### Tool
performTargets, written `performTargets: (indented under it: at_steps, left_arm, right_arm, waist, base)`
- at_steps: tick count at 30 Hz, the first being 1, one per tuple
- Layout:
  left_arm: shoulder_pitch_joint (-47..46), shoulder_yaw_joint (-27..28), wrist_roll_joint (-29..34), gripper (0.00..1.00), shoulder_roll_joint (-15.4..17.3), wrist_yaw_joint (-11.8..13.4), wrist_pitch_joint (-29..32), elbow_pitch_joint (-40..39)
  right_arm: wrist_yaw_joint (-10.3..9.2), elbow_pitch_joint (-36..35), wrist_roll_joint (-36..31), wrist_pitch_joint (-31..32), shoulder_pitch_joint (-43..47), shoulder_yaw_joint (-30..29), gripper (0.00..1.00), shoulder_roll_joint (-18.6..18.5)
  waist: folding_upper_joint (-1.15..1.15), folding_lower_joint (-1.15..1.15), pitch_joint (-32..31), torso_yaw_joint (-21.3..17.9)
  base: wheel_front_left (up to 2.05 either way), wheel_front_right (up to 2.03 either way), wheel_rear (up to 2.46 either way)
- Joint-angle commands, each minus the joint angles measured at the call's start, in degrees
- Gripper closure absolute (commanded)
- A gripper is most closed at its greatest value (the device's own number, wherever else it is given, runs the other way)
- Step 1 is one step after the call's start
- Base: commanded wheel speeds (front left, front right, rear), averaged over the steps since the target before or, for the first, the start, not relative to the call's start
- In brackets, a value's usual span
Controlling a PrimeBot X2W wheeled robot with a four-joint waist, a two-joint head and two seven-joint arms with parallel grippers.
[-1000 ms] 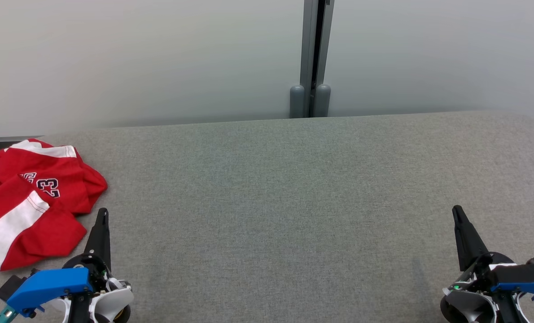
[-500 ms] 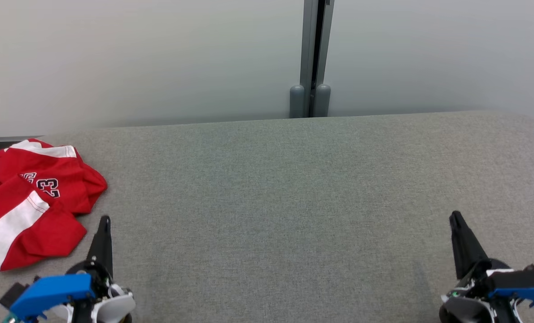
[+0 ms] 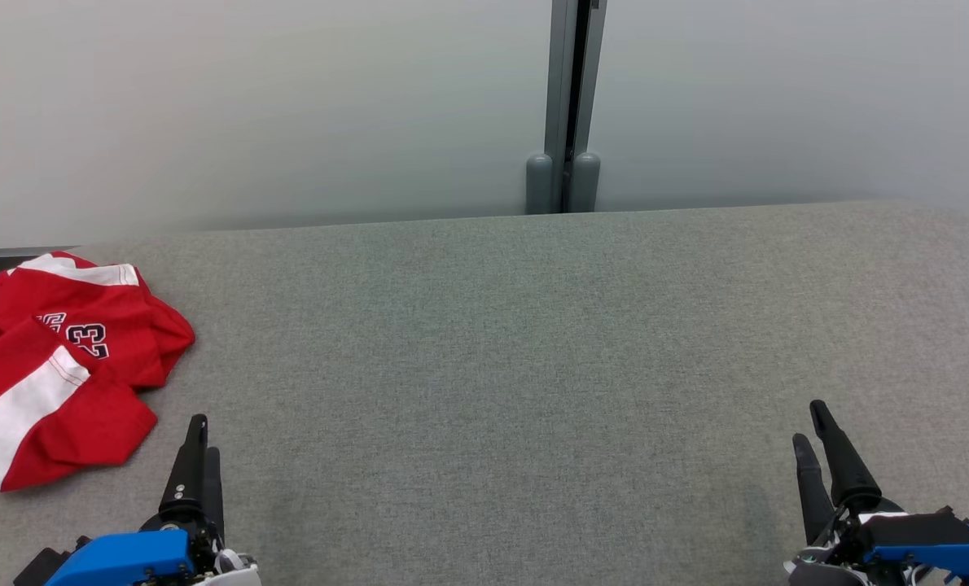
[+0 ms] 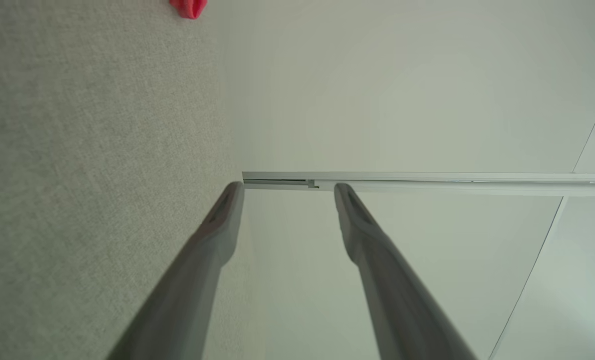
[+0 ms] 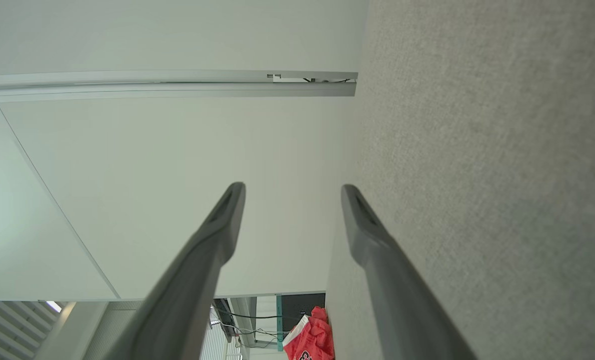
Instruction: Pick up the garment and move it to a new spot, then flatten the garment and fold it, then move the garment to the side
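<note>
Drawn back, left claw (image 3: 205, 435) and right claw (image 3: 808, 422) are both spread; red jersey (image 3: 61, 358) lies just forward-left of the left claw.

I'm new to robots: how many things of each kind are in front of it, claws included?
Garment: 1, red and white, crumpled
Grippers: 2, left gripper and right gripper, both open
Total: 3

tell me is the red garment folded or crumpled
Crumpled: the garment lies bunched in uneven overlapping layers, not flattened.
</note>
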Motion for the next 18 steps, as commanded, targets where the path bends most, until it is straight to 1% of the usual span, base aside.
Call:
performTargets:
  at_steps: [1,8,18]
  left_arm:
    - [-0.7,-0.5,0.9,0.0,0.4,0.0,-0.6,-1.5]
    - [-0.2,-0.8,6.0,0.0,0.5,0.0,-2.4,-3.2]
    - [0.1,-2.0,17.7,0.0,0.5,1.3,-4.7,-7.5]
  right_arm:
    - [0.05,-1.1,-0.9,-0.6,-0.3,0.3,0.0,-0.3]
    - [0.06,-1.8,-6.2,-2.4,-0.4,0.2,0.0,-0.3]
    - [0.07,-5.0,-18.3,-4.7,-0.1,0.7,0.0,-0.4]
  waist:
    - [0.0,0.0,0.0,0.0]
    - [0.0,0.0,0.1,0.1]
    - [0.0,0.0,0.2,0.1]
  base:
    - [0.0,0.0,0.0]
    - [0.0,0.0,0.0]
    - [0.0,0.0,0.0]
